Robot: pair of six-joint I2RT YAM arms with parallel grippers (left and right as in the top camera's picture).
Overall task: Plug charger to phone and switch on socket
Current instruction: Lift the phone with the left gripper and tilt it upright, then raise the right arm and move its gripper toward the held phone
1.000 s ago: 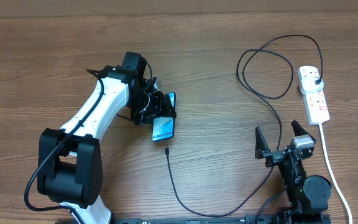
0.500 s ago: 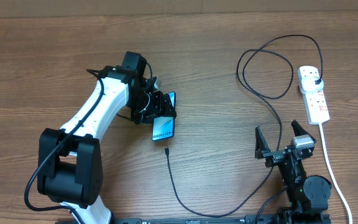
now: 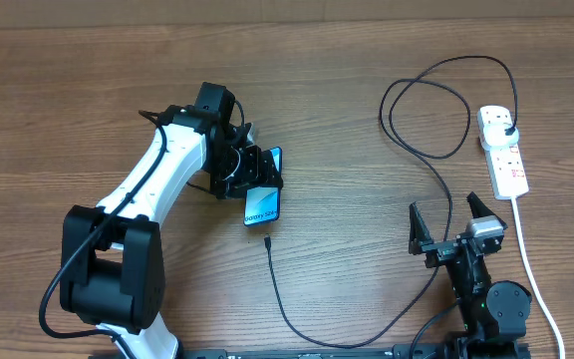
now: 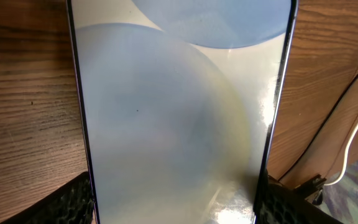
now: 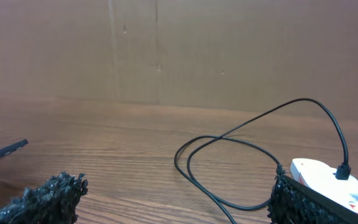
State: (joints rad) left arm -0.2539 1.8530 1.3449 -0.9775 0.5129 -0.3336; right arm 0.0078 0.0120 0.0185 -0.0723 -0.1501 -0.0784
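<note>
Left gripper (image 3: 252,172): closed across the phone (image 3: 262,202); its pads (image 4: 73,202) press both long edges at the end away from the lettering.
Phone: held tilted above the table (image 3: 88,100), lettered end clear of the jaws; a slim rectangle with a glossy pale blue-grey screen (image 4: 179,124) and a thin dark rim.
Charger (image 3: 272,271): thin black cable; its small tip (image 3: 267,240) lies just beside the phone's lettered end, not touching it.
Right gripper (image 3: 444,211): jaws spread wide and empty; rough black pads (image 5: 48,199); well apart from the phone.
Cable run: passes the right gripper, loops once (image 5: 229,140), and ends at a black plug (image 3: 507,132) seated in the socket.
Socket (image 3: 502,150): white elongated strip with red marks, at the far right.
White cord (image 3: 526,259): thick, trailing from the socket.
Table surface: brown wood grain.
Count: two grippers, one phone, one charger, one socket, one white cord.
</note>
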